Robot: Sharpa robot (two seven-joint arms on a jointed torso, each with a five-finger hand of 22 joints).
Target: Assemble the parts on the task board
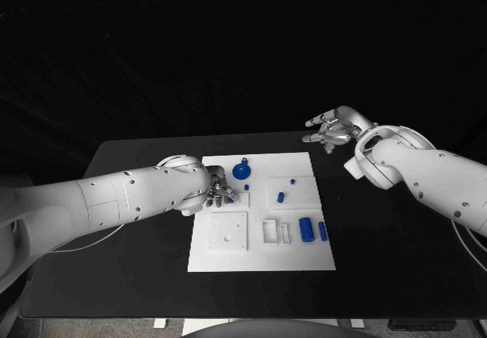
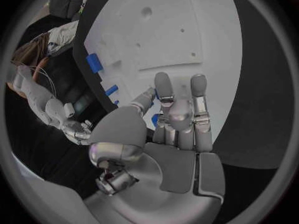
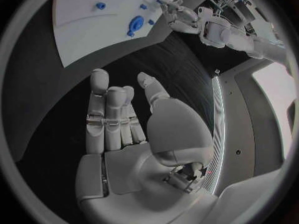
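- The left hand (image 1: 215,189) is sitting over the left side of the white task board (image 1: 262,246), close to the far end of it.
- In the left wrist view, the left hand (image 2: 177,117) is holding its fingers (image 2: 163,87) up side by side, with the thumb bent in toward them. A small blue part (image 2: 154,119) is peeking out beside the fingers, but I cannot tell if the hand is pinching it or only sitting in front of it.
- Just beside this hand, a big round blue part (image 1: 241,171) is lying on the far end of the board.
- A tiny blue peg (image 1: 247,187) is standing up near the hand too.
- The right hand (image 1: 331,129) is hanging over the black table (image 1: 395,267), past the far right corner of the board and well apart from it.
- In the right wrist view, the right hand (image 3: 121,117) is holding nothing. Its fingers are standing straight and close together, and its thumb is pointing out to the side.
- More to the right on the board, two little blue pegs (image 1: 281,198) are standing in a raised white square.
- Nearer to the robot, a blue cylinder (image 1: 305,227) is lying next to a thin blue bar (image 1: 323,232), by the right edge of the board.
- A white frame (image 1: 276,232) is sitting just beside the cylinder.
- A flat white block (image 1: 229,232) is lying on the left side of the board.
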